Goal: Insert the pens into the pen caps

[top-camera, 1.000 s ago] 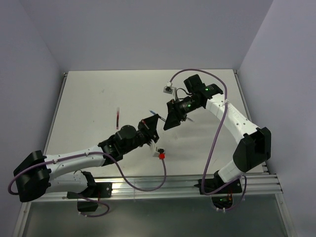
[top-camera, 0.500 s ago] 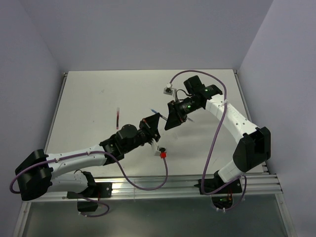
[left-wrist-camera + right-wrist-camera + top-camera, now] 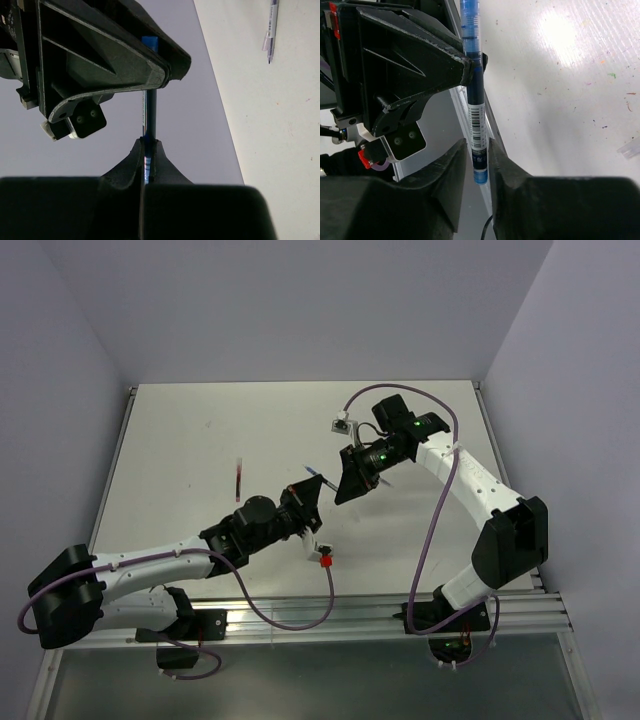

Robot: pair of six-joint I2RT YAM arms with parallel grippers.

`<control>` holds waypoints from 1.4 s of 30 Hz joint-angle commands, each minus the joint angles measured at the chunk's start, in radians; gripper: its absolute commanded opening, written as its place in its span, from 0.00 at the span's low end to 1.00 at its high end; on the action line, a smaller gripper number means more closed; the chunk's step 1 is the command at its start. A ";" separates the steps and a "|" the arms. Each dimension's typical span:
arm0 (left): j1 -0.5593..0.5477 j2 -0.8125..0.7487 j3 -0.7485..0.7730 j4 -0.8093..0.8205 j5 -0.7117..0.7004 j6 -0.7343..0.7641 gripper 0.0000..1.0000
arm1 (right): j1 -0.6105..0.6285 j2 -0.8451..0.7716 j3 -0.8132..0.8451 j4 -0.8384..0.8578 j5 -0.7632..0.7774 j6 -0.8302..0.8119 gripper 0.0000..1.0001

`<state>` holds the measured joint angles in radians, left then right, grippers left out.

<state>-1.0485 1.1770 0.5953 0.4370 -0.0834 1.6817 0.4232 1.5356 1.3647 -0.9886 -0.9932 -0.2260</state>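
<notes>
Both arms are on the blue pen [image 3: 474,95], held in the air between them above the surface [image 3: 200,440].

- Right end effector [image 3: 479,155]: fingers still closing around the barrel at the barcode label.
- Left end effector [image 3: 148,150]: fingers closed tight on a thin blue-and-white section on the same line. It looks like the pen itself. I can't tell whether a cap sits under those pads.

My read is that you're at the handover of this pen from the left gripper to the right. To do it well:

- Drive one arm only and hold the other rigid as the fixture.
- Close the right pads evenly on the pen. It's thin, so any sideways load will bow it or twist it in the pads.
- Check the grip in both wrist views before letting go; the top view is too coarse for this.
- Use short, slow moves. If the barrel slides in the right pads, stop and regrip rather than squeezing harder.
- Don't release the left side until the right grip is confirmed.

Other parts:

- The red pen [image 3: 238,478] lies on the surface, left of both end effectors.
- The clear-grey pen [image 3: 270,27] lies flat on the surface, apart from both end effectors.
- A translucent piece [image 3: 629,148] sits at the right edge of the right wrist view — maybe a cap, but too faint to confirm.
</notes>
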 commanded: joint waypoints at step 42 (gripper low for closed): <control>0.168 0.605 0.957 -1.342 0.672 -0.091 0.36 | -0.563 -0.009 0.298 -0.002 -0.045 0.051 0.00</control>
<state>-0.8837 1.7008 1.4380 -0.6945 0.5034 1.5246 -0.0841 1.5986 1.6562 -0.9936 -0.9890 -0.1867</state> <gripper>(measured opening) 0.373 0.195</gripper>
